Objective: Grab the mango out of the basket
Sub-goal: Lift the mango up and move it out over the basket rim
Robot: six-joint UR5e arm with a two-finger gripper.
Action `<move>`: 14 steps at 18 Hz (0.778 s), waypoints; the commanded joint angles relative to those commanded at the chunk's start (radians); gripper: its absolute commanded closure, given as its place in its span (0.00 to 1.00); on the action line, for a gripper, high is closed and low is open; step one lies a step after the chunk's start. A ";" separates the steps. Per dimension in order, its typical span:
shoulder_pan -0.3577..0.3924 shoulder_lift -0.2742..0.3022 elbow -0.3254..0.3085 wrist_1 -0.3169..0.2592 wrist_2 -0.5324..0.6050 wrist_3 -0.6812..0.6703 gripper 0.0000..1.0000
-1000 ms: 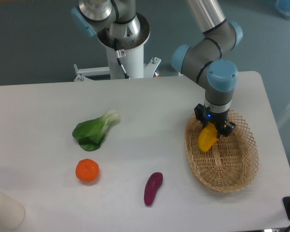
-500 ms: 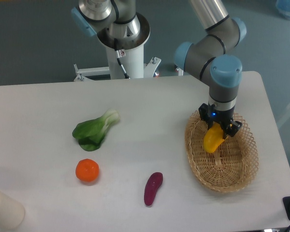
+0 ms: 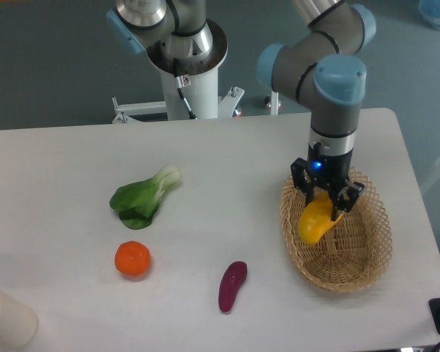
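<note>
The yellow mango hangs tilted from my gripper, which is shut on its upper end. Its lower end points down and to the left over the left part of the wicker basket. I cannot tell whether the mango's tip touches the basket floor. The arm comes down from the upper right, straight above the basket's far end.
On the white table lie a green bok choy, a round orange fruit and a purple vegetable. A cream cylinder stands at the front left corner. The robot base stands behind the table.
The gripper with the mango shifted right in the basket, then turned and moved back left. The mango now hangs further left and lower in the picture.
</note>
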 joint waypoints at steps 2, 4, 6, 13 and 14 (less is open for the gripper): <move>-0.012 0.003 0.002 0.000 -0.032 -0.055 0.53; -0.015 0.024 -0.001 0.000 -0.034 -0.060 0.53; -0.028 0.037 -0.009 0.000 -0.034 -0.060 0.53; -0.035 0.046 -0.012 0.000 -0.034 -0.063 0.53; -0.032 0.046 -0.012 0.000 -0.035 -0.062 0.53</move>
